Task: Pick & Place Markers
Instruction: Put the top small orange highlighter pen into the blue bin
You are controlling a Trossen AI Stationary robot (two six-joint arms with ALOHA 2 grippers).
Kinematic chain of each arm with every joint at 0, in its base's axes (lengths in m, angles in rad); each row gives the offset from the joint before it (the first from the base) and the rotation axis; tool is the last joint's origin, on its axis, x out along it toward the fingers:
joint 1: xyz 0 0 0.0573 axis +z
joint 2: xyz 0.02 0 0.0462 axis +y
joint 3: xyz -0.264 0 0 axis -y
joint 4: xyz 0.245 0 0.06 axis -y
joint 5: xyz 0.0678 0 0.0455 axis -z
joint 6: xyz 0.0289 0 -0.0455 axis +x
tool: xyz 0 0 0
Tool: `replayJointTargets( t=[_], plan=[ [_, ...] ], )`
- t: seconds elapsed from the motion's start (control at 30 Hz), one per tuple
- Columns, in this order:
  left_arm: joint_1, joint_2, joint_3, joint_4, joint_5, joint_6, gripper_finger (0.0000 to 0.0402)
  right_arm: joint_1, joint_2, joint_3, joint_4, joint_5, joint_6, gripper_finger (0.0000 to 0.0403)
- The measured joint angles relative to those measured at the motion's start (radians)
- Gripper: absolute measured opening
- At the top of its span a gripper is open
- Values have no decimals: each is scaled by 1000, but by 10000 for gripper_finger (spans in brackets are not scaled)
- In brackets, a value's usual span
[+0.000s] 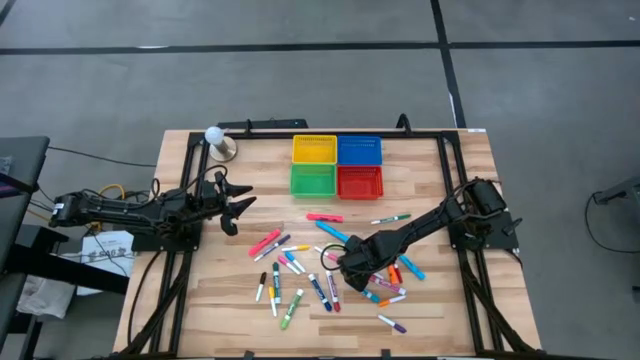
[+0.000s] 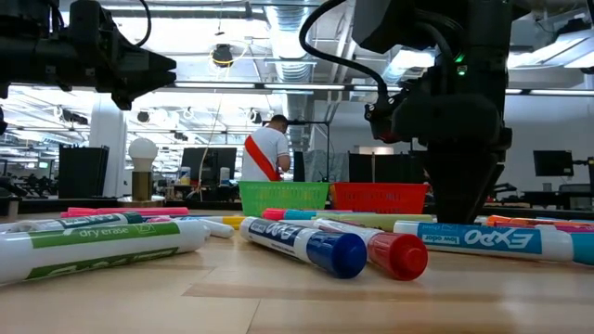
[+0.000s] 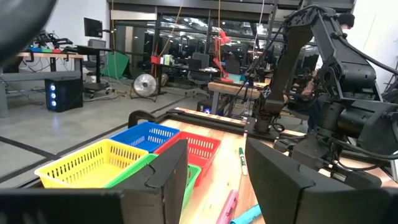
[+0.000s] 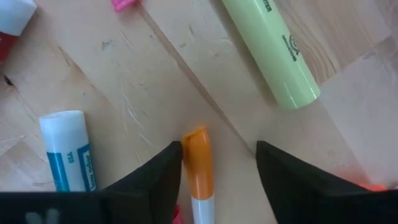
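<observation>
Right gripper [image 4: 217, 165]: down among markers [image 1: 300, 270], fingers apart astride orange-capped marker [image 4: 199, 171], touching one finger.
Left gripper [image 1: 235, 205]: raised at table's [image 1: 440, 320] nine o'clock, fingers apart, empty.

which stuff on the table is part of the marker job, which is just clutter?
Job:
- markers scattered on the table
- orange-capped marker between the right gripper's open fingers
- four baskets, likely drop spots
- left gripper, waiting open

Clutter:
- white ball on a stand
- cables off the table's left edge
</observation>
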Motion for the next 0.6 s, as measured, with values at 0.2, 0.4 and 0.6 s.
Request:
replayJointTargets(
  t=[0.2,0.4,0.6],
  plan=[
    [0,0,0,0,0,0,161,0,0,0,2,25,2,121],
    [0,0,0,0,0,0,161,0,0,0,2,35,2,70],
    [0,0,0,0,0,0,161,-2,-16,-1,7,43,5,42]
  ],
)
